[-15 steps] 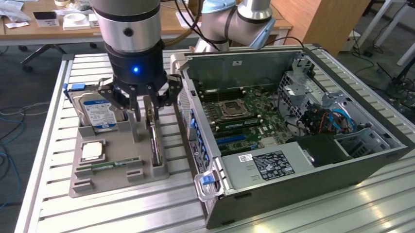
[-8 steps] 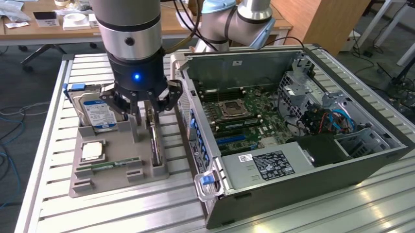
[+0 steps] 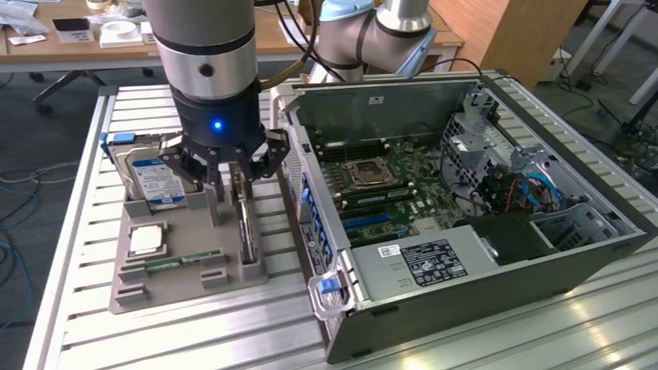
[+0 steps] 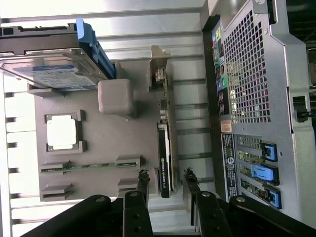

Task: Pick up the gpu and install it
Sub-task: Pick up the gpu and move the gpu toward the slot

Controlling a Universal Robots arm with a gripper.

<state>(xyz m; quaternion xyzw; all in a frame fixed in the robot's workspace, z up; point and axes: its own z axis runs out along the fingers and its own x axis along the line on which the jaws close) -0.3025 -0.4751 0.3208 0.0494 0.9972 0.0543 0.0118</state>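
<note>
The graphics card (image 4: 164, 158) stands on edge in a slot of a grey holder tray (image 3: 175, 281), just beside the open computer case (image 3: 575, 254), with the gripper (image 4: 166, 180) over one end, its fingers (image 4: 143, 180) spread either side, not gripping it.

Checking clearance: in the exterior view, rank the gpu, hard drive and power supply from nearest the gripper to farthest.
1. gpu, on edge in the grey holder, right under the gripper.
2. hard drive, beside it toward the exterior view's left.
3. power supply, inside the case, toward the exterior view's right.
</note>
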